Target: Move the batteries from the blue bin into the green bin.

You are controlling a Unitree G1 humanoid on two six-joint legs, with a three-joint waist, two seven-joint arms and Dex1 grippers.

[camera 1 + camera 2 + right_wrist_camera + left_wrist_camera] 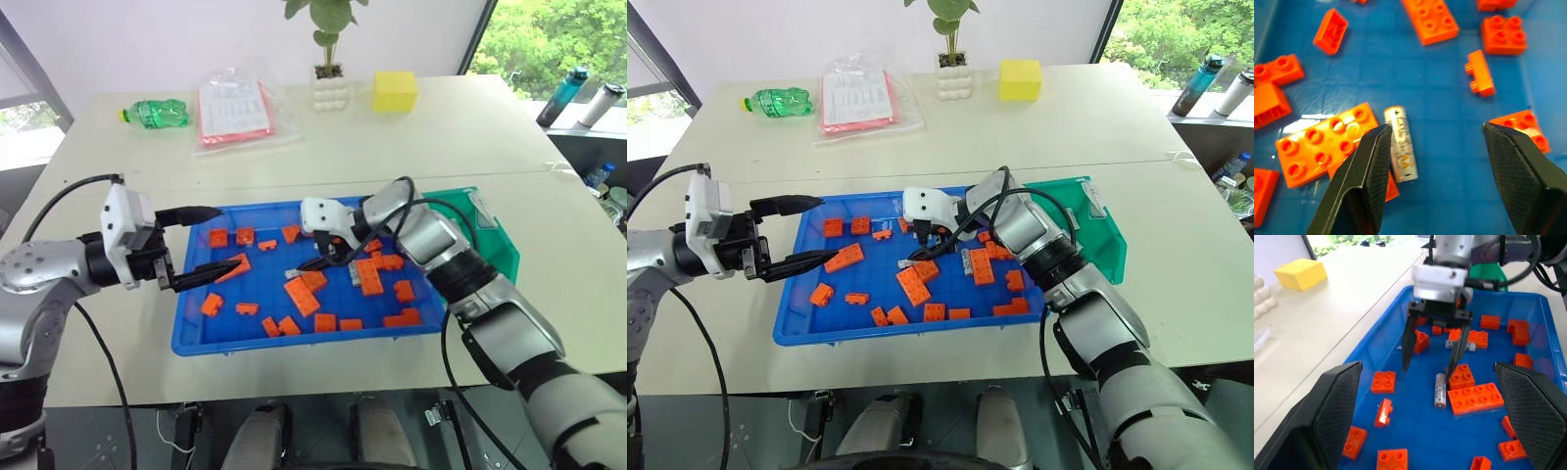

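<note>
1. Head views: the right pincer [318, 257] hangs spread over the middle of the blue bin [196, 338], pinching nothing. The left pincer [217, 240], also spread and empty, reaches in over the bin's left end. The green bin [505, 245] sits behind the right arm, touching the blue bin's right end. About twenty orange bricks [301, 295] lie scattered around both pincers. On the bench [460, 127] well beyond them: one green bottle [157, 114], one plastic bag [235, 110], one plant [328, 59], one yellow box [395, 91].
2. Left wrist view: one battery [1440, 390] lies flat just below the right pincer's fingertips [1451, 369], touching a long brick [1476, 399]; the head views barely show it.
3. Right wrist view: the battery [1400, 143] lies beside the inner edge of one finger [1369, 169], not clasped, well apart from the other.
</note>
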